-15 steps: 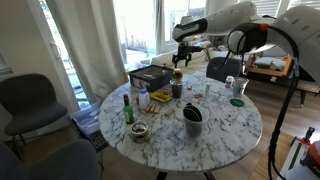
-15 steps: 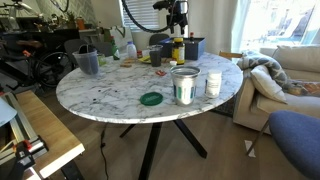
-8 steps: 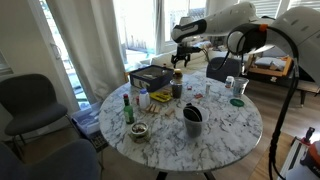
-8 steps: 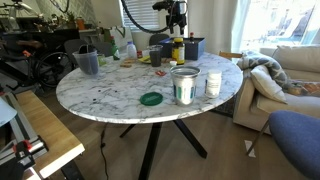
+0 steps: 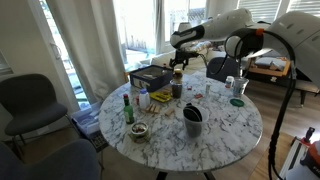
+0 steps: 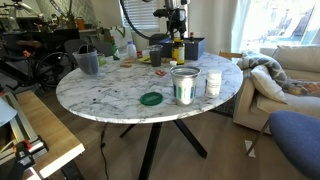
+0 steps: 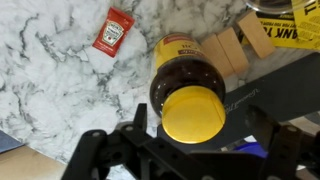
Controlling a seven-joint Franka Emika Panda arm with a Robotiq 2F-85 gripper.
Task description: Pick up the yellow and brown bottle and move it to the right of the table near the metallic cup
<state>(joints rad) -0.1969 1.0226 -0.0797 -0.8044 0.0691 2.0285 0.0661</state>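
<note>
While your gripper (image 7: 195,125) hangs with its fingers spread either side of it, the yellow and brown bottle (image 7: 186,75) stands upright on the table (image 7: 50,70) beside wooden blocks (image 7: 226,50)

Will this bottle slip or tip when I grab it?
The bottle looks rigid with a smooth, glossy body, so it may slip in a light grip. It stands upright and fairly narrow, so an off-centre nudge could tip it; being round, it would probably roll.

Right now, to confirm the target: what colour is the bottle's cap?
Yellow cap on a brown bottle, clearest in the wrist view.
</note>
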